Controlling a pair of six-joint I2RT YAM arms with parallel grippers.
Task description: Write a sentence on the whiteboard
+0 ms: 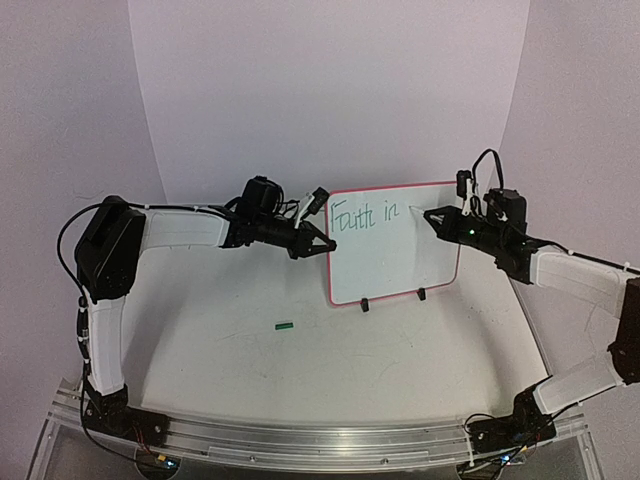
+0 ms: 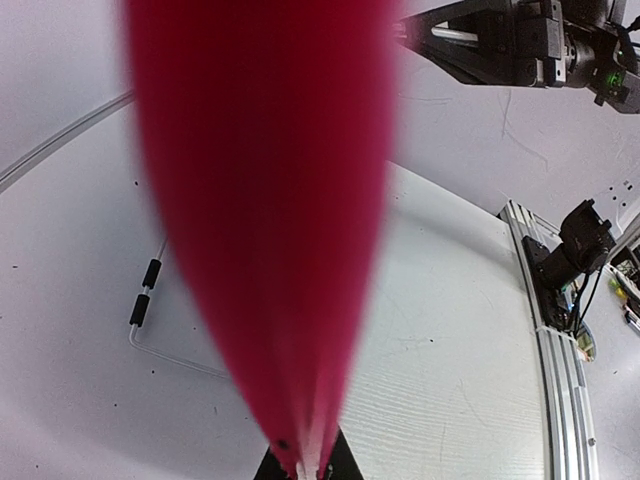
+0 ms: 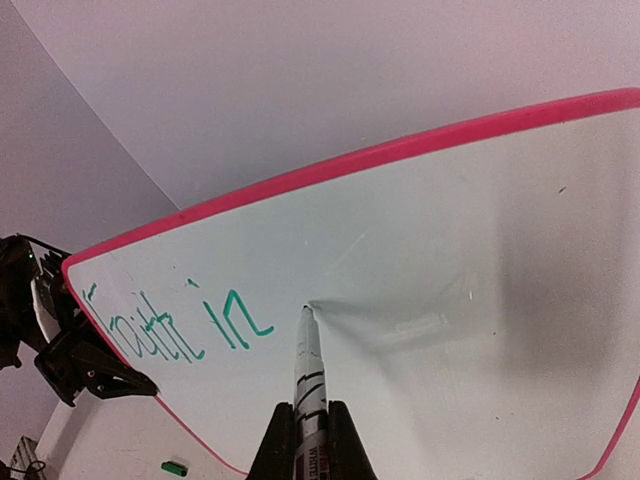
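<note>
Blocking left wrist view: blurred whiteboard [image 2: 262, 200]

We see white shells on the long links of the left arm [image 1: 180, 228] and right arm [image 1: 575, 272], with black housings at the joints (the biggest is the boxy elbow block [image 1: 108, 248] at the left). A thin black cable [image 1: 66, 232] loops beside that block. A second cable [image 1: 487, 156] arcs over the right wrist, where a green light [image 1: 470, 232] glows. The left gripper [image 1: 318, 243] and right gripper [image 1: 430, 216] are black, tapering to points.
</note>
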